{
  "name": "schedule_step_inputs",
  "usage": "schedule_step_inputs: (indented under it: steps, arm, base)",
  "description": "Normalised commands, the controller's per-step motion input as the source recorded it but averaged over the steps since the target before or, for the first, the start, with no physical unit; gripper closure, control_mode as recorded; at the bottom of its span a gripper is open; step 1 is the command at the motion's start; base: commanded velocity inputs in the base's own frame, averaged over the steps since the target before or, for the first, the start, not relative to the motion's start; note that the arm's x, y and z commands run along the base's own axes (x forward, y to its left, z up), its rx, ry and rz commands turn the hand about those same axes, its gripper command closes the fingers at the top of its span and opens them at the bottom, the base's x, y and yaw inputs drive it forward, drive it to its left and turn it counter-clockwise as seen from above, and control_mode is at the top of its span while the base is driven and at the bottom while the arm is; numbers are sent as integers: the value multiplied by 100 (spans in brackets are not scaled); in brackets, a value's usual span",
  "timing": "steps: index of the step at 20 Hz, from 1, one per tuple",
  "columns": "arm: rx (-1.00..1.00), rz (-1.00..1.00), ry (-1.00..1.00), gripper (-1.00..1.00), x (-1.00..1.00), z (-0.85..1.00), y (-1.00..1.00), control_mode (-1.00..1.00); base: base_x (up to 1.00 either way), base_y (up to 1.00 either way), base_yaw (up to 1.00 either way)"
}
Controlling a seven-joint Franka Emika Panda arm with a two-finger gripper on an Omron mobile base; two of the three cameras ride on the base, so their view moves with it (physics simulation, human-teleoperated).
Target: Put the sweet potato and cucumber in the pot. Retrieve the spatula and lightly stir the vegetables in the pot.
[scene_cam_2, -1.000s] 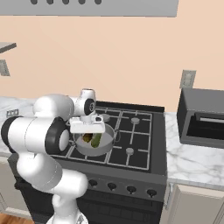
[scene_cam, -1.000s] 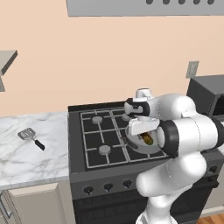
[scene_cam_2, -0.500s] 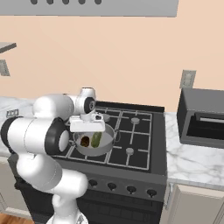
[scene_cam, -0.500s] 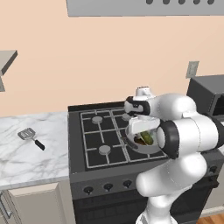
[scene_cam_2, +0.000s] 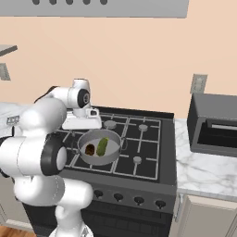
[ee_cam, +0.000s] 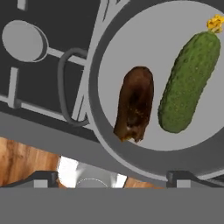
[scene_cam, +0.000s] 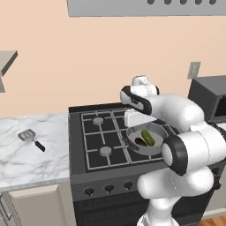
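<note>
Ahead of me a plain peach wall (scene_cam: 88,62) runs the whole width of the kitchen, with a grey range hood (scene_cam: 145,6) hanging at the top. The black stove (scene_cam_2: 139,139) stands below it, marble counters (scene_cam: 26,150) on both sides. A dark microwave (scene_cam_2: 215,125) sits on one counter, an outlet (scene_cam_2: 199,83) above it. Cream cabinet doors (scene_cam: 35,205) sit beneath, over wooden floor (ee_cam: 22,162).
</note>
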Motion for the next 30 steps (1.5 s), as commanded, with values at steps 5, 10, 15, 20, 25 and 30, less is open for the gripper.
schedule_step_inputs:
  steps: [5,10,15,20,25,30]
  arm:
    - [0,2,-2,-100,-41,17,24,-100]
    - [0,3,0,-100,-30,3,12,-100]
    - [0,0,-3,-100,-30,13,4,-100]
    - [0,-7,-9,-100,10,2,78,-100]
    - [7,-13,-7,-100,19,-6,89,-100]
    - [0,-13,-8,-100,4,-5,59,-100]
  base:
    - [0,0,0]
    - [0,0,0]
    - [0,0,0]
    - [0,0,0]
    - [0,0,0]
    - [0,0,0]
